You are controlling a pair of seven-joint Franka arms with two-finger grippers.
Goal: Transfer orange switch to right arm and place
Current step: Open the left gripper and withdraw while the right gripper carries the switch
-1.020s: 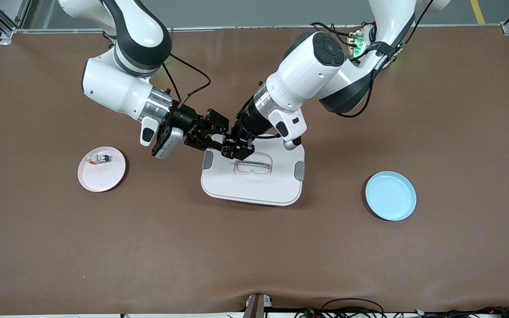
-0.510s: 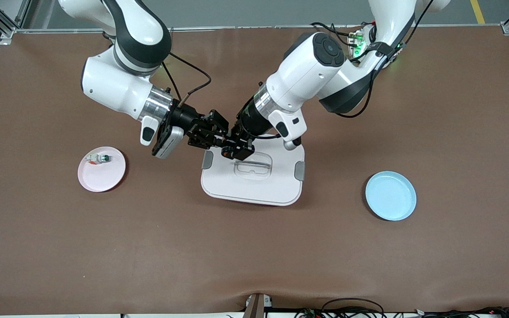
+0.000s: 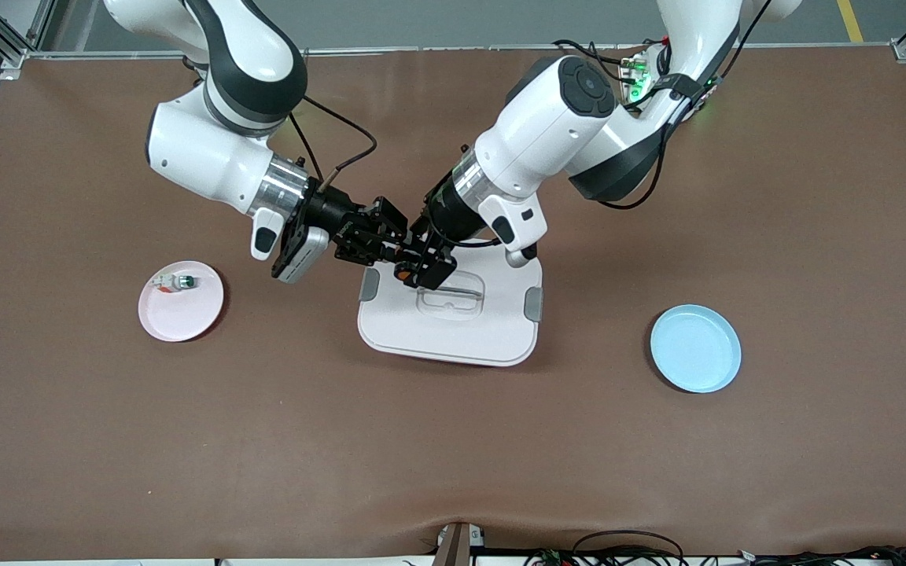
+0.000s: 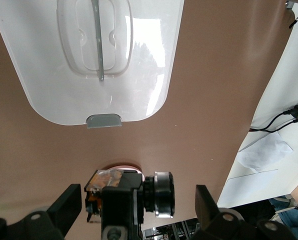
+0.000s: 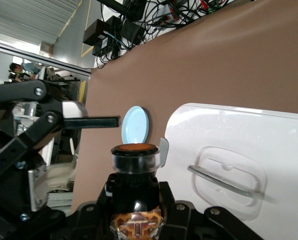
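The orange switch [image 5: 134, 165] was clamped in the right pincer [image 3: 396, 258] over the lid [image 3: 469, 334], with the left pincer [image 4: 137, 197] spread wide around it, so it could've been knocked loose by a clipped pull-away.

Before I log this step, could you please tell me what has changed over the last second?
The right arm's black pincer closed beside the left arm's black pincer above the white rectangular lid. It now grips the tiny black switch with the round orange cap, and the left pincer's fingers stand open around it. The lid, pink round plate and blue round plate stayed put.
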